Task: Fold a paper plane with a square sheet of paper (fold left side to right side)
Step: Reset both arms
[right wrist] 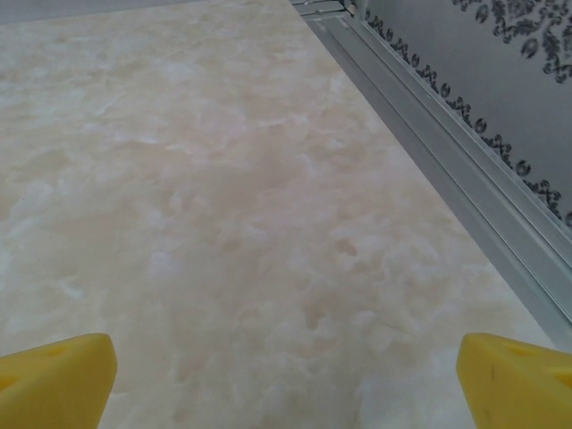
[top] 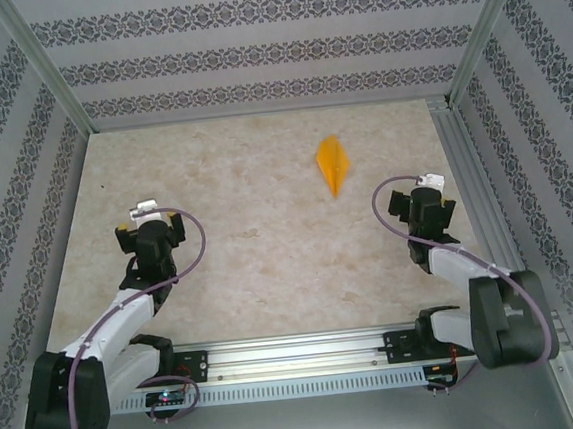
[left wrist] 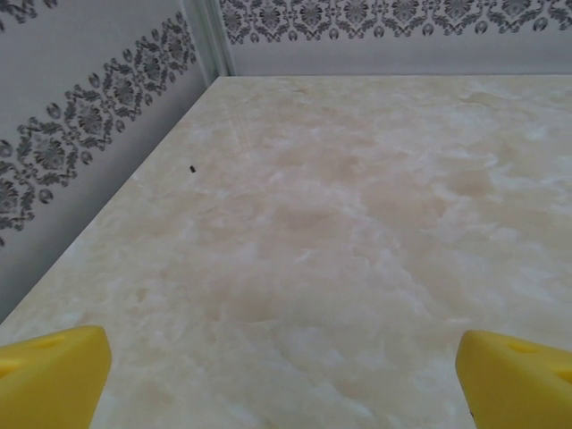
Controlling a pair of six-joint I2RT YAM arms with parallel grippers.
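1. Top view has the plane (top: 332,165) lying flat on the surface (top: 243,178), about 1 o'clock from the middle and touching neither arm.
2. Looks-wise, it's orange-yellow and shaped like a skinny dart. The long taper points roughly to 6 o'clock. It's too small to make out the creases.
3. Same view: the left end effector (top: 149,222) sits out at 9 o'clock on the surface, with the plane well off at its 2 o'clock. The right end effector (top: 420,195) is over at 3 o'clock, and the plane is nearer to it, at its 10 o'clock.
4. Left wrist view gets you the close-up. Yellow fingertips (left wrist: 49,380) sit in the two bottom corners, spread wide with bare surface between them and nothing held. There's also a tiny dark speck (left wrist: 194,167) near the patterned wall (left wrist: 71,152).
5. Right wrist view shows its fingertips (right wrist: 54,380) just as wide apart and empty too. A metal rail (right wrist: 447,170) runs along the 3 o'clock side.
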